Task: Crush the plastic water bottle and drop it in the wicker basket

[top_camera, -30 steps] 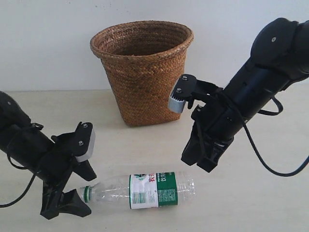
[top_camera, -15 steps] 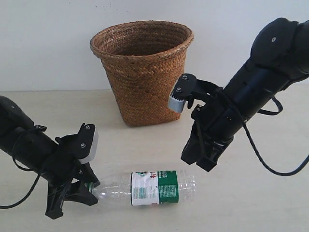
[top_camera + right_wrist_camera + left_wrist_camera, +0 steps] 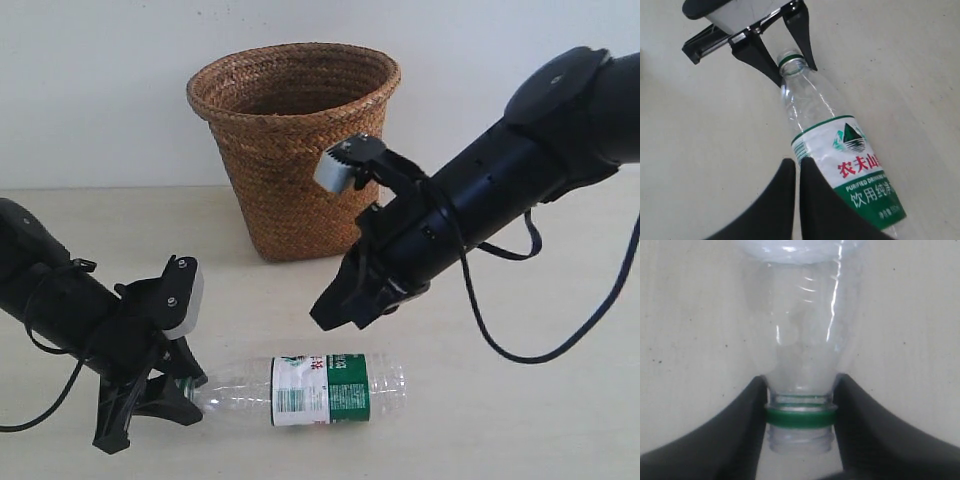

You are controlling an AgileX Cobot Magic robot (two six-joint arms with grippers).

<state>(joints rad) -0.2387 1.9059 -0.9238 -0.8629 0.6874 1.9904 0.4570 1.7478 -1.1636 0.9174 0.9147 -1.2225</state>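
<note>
The plastic water bottle lies on its side on the table, clear, with a green-and-white label and a green ring at its neck; no cap shows on the open mouth. My left gripper is shut on the bottle's neck, a finger pressing on each side at the ring. My right gripper hangs shut well above the label end, its fingertips together over the bottle. The wicker basket stands upright behind, tall and brown.
The pale table runs back to a white wall. The right arm slants across in front of the basket's right side. The left arm lies low at the left edge.
The left gripper moved in and shut on the bottle's neck, nudging the bottle slightly right. The right arm has since swung left above the bottle.
</note>
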